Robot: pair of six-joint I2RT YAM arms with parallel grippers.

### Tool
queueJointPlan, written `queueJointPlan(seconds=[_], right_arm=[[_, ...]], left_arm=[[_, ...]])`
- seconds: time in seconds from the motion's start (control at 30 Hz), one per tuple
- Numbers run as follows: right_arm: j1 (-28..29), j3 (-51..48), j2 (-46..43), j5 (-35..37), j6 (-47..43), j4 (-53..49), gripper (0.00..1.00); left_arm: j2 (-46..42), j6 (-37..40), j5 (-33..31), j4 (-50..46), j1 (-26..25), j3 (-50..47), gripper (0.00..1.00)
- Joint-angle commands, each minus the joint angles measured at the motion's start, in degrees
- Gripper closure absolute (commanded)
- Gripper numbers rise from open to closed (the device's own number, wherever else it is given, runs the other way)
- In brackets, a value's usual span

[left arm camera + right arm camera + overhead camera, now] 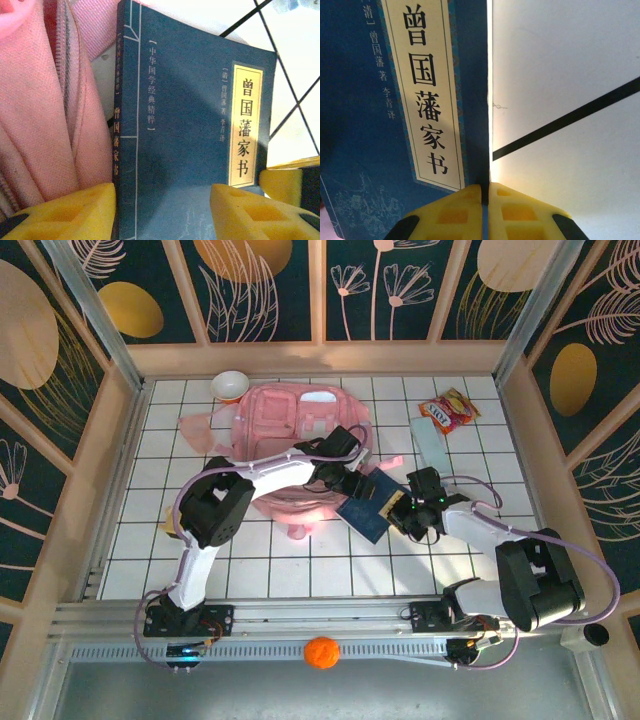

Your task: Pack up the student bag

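Yellow pads [450, 212] of right gripper [486, 194] right up close, pinched together on edge of blue book [360, 125]. Left gripper [162, 202]: I see fingers spread apart, book cover lying between them, nothing gripped. Spine just beside pink fabric of student bag [275, 420]. Bag lies toward back of white tiled table [250, 560], left arm reaching across it, book at its near right side.

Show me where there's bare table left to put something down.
The near tiles in front of the book are bare; so is most of the left strip between the bag and the wall. Crowded: the middle, and the far right by the snack packet.
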Motion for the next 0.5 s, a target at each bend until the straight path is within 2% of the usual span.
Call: queueJointPlan(seconds=[0.0, 0.13, 0.2, 0.37, 0.47], right_arm=[[0.75, -0.53, 0.46, 1.59, 0.07, 0.67, 0.91], [1.07, -0.46, 0.60, 1.16, 0.27, 1.85, 0.91], [1.49, -0.49, 0.65, 0.48, 0.34, 3.25, 0.91], [2.20, -1.44, 0.41, -0.76, 1.74, 6.39, 0.91], [2.19, -1.76, -0.01, -0.65, 1.95, 6.22, 0.91]], left_arm=[[2.28, 2.50, -5.92, -3.34, 0.30, 0.17, 0.47], [2.63, 4.23, -5.71, -4.36, 0.30, -1.81, 0.48], [2.69, 4.41, -1.93, -4.34, 0.30, -3.03, 0.49], [-0.27, -0.03, 12.35, 2.06, -0.14, -7.14, 0.54], [-2.68, -1.67, 14.69, 3.83, -0.78, -6.89, 0.57]])
